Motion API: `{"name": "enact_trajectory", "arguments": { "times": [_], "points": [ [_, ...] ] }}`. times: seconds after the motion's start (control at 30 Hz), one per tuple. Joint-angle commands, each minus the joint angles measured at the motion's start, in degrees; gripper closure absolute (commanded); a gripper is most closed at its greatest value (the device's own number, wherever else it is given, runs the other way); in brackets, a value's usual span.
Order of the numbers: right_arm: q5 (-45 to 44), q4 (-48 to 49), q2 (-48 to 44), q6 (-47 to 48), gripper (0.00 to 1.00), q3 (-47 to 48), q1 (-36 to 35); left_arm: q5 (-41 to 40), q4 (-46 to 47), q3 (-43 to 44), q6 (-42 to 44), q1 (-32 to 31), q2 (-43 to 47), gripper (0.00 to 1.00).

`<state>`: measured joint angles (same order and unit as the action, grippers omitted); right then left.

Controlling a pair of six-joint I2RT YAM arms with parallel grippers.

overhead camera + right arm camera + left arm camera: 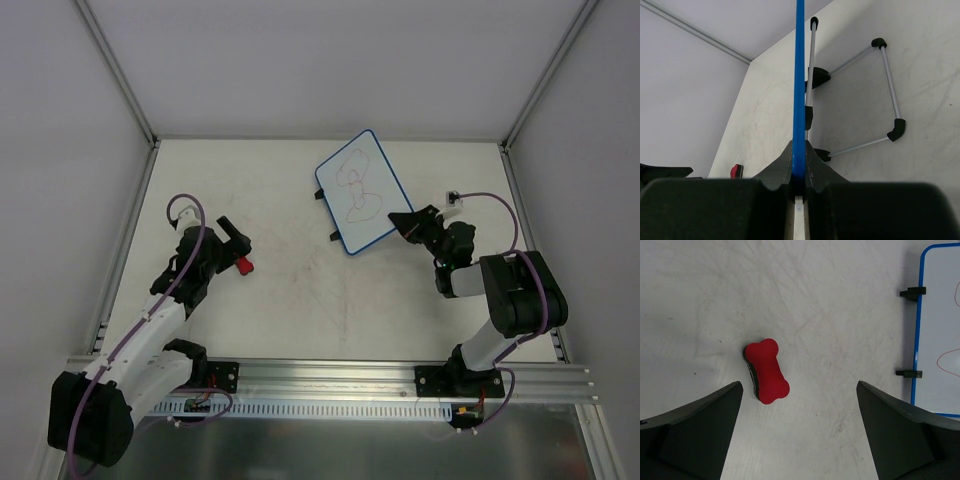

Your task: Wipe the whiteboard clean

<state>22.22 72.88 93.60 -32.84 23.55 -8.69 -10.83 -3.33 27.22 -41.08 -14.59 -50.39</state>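
Right tool (799,162) is clamped on the blue rim of the whiteboard (360,190), at the corner nearest my right arm; whether the board lies flat on the surface (300,310) or is tipped up, I cannot tell; reddish scribbles (358,192) cover its face. Left tool (800,385) hangs well to the left of the whiteboard, fingers wide apart and holding nothing; the red eraser (767,371) lies below and between them, touching neither, on the side of the whiteboard that carries the black tabs (912,291).

I judge the step in hand to be fetching the eraser while the board is steadied; no wiping looks done. Next move calls for lowering the left tool, closing across the eraser's narrow waist, then carrying it to the whiteboard.

Count: one whiteboard; one eraser; two tabs; two tools.
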Motion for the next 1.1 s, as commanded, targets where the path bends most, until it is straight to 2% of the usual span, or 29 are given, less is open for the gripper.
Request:
{"name": "enact_trajectory", "arguments": {
  "times": [0.0, 0.2, 0.43, 0.57, 0.83, 1.07],
  "points": [
    [1.16, 3.06, -0.97, 1.81, 0.98, 0.71, 0.78, -4.55, -2.99, 2.75, -1.81, -2.37, 0.38, 0.01],
    [3.88, 2.09, -0.18, 1.81, 1.00, 1.85, 1.66, -4.55, -5.71, 5.12, -1.46, -2.81, -1.72, 0.01],
    [7.40, -9.66, -1.67, 4.00, 1.00, 6.15, 1.75, -2.97, -9.23, 8.28, -1.64, -2.81, -5.59, 0.01],
    [10.55, -12.84, -2.02, 4.71, 1.00, 7.82, 1.83, -2.62, -9.59, 8.37, -1.37, -2.81, -6.65, 0.01],
    [16.54, -13.20, -0.09, 4.54, 1.00, 9.85, 1.83, 1.77, -9.85, 9.78, -1.02, -2.81, -11.66, 0.01],
    [20.58, -11.97, 2.46, 4.19, 1.00, 10.55, 1.66, 2.04, -9.94, 10.30, -1.55, -2.81, -13.24, 0.01]
  ]
}}
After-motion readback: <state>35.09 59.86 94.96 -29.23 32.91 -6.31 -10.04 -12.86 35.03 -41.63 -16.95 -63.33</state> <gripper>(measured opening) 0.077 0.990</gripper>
